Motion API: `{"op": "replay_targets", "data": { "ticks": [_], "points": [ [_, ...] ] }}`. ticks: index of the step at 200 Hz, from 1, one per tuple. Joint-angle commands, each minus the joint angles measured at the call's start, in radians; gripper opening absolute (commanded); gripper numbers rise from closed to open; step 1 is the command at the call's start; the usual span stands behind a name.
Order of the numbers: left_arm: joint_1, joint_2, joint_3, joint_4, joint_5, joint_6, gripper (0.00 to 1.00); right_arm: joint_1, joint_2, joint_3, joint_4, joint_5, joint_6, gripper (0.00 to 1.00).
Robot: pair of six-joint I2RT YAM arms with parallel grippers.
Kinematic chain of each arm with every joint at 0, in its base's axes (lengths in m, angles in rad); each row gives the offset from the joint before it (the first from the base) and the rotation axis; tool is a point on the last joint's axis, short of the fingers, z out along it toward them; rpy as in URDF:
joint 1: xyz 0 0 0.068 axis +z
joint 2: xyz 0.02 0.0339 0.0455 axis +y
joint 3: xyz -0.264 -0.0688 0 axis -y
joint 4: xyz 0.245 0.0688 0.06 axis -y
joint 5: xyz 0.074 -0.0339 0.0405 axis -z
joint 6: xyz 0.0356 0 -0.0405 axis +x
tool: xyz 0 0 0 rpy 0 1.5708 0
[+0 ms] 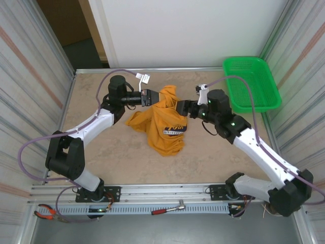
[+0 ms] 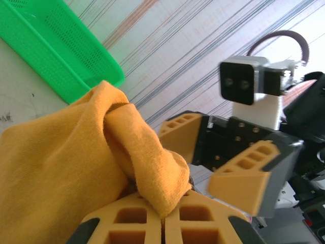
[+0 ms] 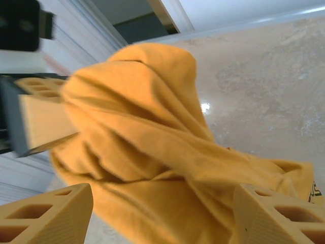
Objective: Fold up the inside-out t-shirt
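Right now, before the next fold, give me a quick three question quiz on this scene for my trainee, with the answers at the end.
1. True or false: the left hand is shut on the t-shirt.
2. The green basket sits: A far right, B near left, C centre.
3. Fill in: the right hand has its jaws ____.
Key: 1 true; 2 A; 3 open.

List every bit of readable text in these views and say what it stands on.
Dark print on the t-shirt: pale lettering, crumpled and only partly readable, with a word like "UNIVERSITY".
White tag at the end of the purple cable: too small to tell whether it carries any text.
No other lettering can be made out.
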Motion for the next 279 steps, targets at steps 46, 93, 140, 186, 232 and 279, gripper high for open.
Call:
{"op": "replay_targets", "data": {
  "ticks": [46, 93, 140, 186, 232, 279],
  "points": [
    [-0.008, 0.004, 0.009, 0.029, 0.031, 0.003, 0.0, 0.0, 0.216, 0.13, 0.021, -0.074, -0.087, 0.48],
    [0.001, 0.022, 0.007, 0.018, 0.026, 0.012, 0.0, -0.068, 0.154, 0.103, 0.036, -0.239, -0.061, 0.0],
    [0.034, 0.05, -0.002, -0.008, -0.021, 0.014, 0.17, -0.156, 0.0, 0.004, 0.179, -0.382, 0.084, 0.0],
    [0.044, -0.013, -0.036, -0.093, -0.144, 0.063, 0.56, -0.167, 0.013, -0.036, 0.293, -0.412, 0.189, 0.0],
    [-0.068, -0.201, 0.017, -0.45, -0.423, 0.399, 0.64, -0.169, 0.049, -0.05, 0.309, -0.447, 0.185, 0.0],
    [-0.156, -0.143, 0.121, -0.58, -0.451, 0.581, 0.63, -0.168, 0.064, -0.056, 0.306, -0.483, 0.16, 0.0]
  ]
}}
